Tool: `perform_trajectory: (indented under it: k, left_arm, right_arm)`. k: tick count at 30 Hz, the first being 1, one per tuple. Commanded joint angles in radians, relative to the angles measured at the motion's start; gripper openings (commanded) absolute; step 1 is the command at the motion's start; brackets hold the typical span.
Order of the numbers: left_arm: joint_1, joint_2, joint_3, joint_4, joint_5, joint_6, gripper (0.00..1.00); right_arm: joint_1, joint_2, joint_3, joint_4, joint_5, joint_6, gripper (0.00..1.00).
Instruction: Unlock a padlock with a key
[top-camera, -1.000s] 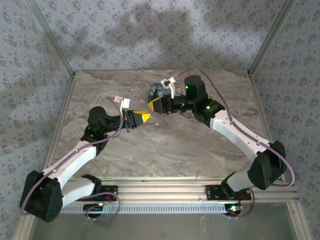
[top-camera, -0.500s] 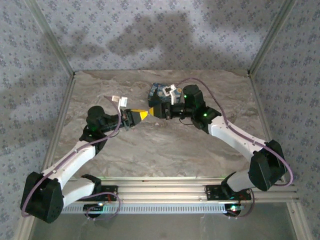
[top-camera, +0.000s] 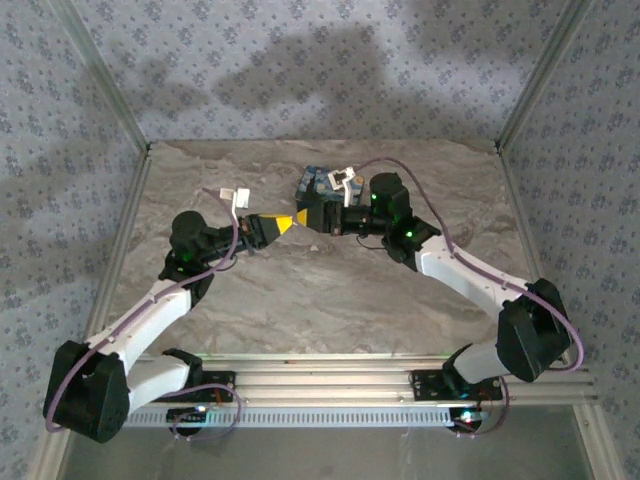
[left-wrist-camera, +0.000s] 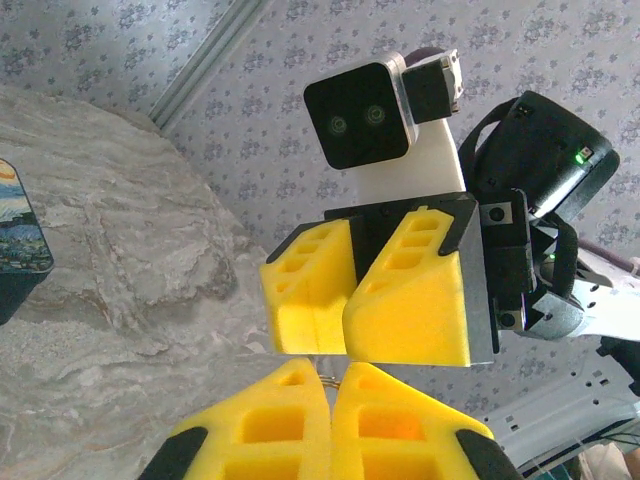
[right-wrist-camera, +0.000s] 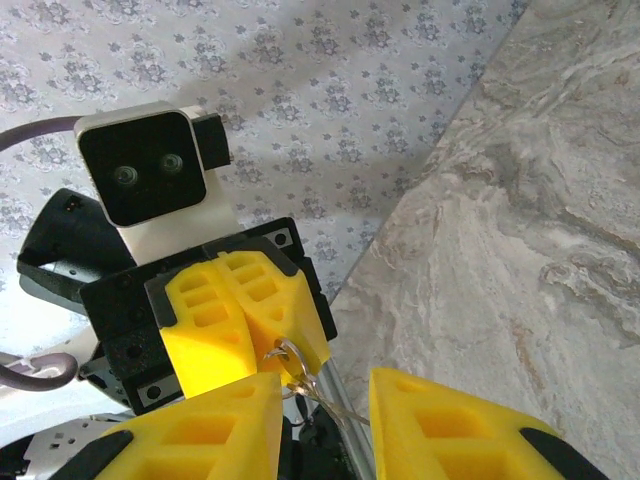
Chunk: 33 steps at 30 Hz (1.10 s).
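The marbled table (top-camera: 330, 290) carries both arms, the left arm (top-camera: 150, 310) and the right arm (top-camera: 470, 275) reaching inward until their yellow tips nearly meet nose to nose, raised above the far middle of the surface. Just behind the meeting point lies the dark blue swirl-print box (top-camera: 312, 180); the left wrist view catches one rounded corner of it flat on the stone.

From above, the two yellow tips show a small gap between them. The wrist views show them closer. The left gripper (left-wrist-camera: 330, 400) has its foam fingers pressed together, and the right wrist view shows them pinching the key (right-wrist-camera: 300, 375): a small wire ring and a slim bright metal shaft jut from the closed tips, the head buried between them. The shaft points into the gap of the right gripper (right-wrist-camera: 325, 400), whose fingers stand a narrow way apart; whether they clamp anything deeper in, I cannot tell. The padlock cannot be made out among the yellow foam.
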Motion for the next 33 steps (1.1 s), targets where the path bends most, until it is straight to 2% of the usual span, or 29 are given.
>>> perform_trajectory:
  k: [1, 9, 25, 33]
  left_arm:
    - [0.01, 0.005, 0.018, 0.072, 0.006, -0.033, 0.0]
    - [0.025, 0.019, -0.005, 0.162, 0.006, -0.096, 0.0]
    - [0.027, 0.033, -0.011, 0.189, 0.018, -0.115, 0.0]
    - [0.027, 0.039, -0.009, 0.185, 0.033, -0.115, 0.0]
  right_arm:
    - [0.002, 0.012, 0.0, 0.051, -0.024, 0.025, 0.29]
    - [0.009, 0.031, 0.003, 0.058, -0.044, 0.035, 0.29]
    - [0.019, 0.05, 0.019, 0.09, -0.08, 0.054, 0.3]
    - [0.019, 0.061, 0.032, 0.097, -0.086, 0.054, 0.2]
